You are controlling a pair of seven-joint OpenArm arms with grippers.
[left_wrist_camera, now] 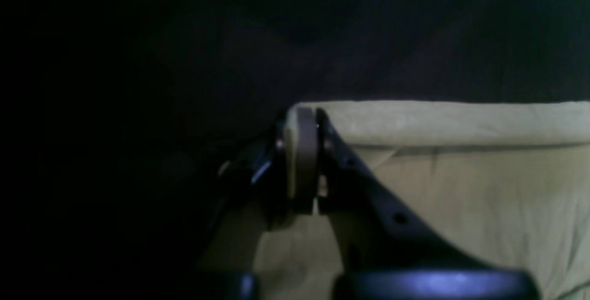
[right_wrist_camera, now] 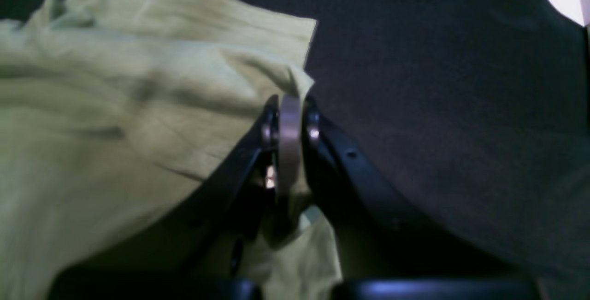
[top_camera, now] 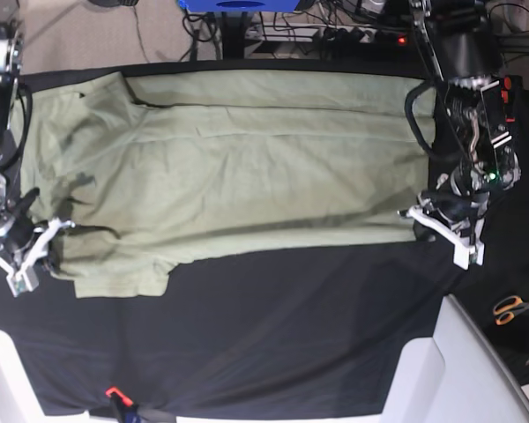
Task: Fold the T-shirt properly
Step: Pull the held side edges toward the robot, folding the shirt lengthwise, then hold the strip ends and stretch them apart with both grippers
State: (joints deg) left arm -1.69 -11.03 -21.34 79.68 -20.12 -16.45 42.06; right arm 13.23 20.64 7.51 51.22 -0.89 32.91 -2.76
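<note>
The pale sage-green T-shirt (top_camera: pixel 247 167) lies spread lengthwise over the black table cloth (top_camera: pixel 282 326), with a fold running along its near long edge. At the right end of the base view, my left gripper (top_camera: pixel 416 215) is shut on that folded edge. In the left wrist view the cloth (left_wrist_camera: pixel 461 175) is pinched between the jaws of the left gripper (left_wrist_camera: pixel 304 122). At the left end, by the sleeve, my right gripper (top_camera: pixel 51 233) is shut on the shirt. The right wrist view shows a fabric corner (right_wrist_camera: pixel 138 106) caught in the right gripper (right_wrist_camera: pixel 289 104).
Orange-handled scissors (top_camera: pixel 511 307) lie on the black cloth at the far right. A white surface (top_camera: pixel 463 370) borders the near right corner. A blue object (top_camera: pixel 238 4) and cables sit beyond the far edge. A small red item (top_camera: pixel 113 392) lies at the near edge.
</note>
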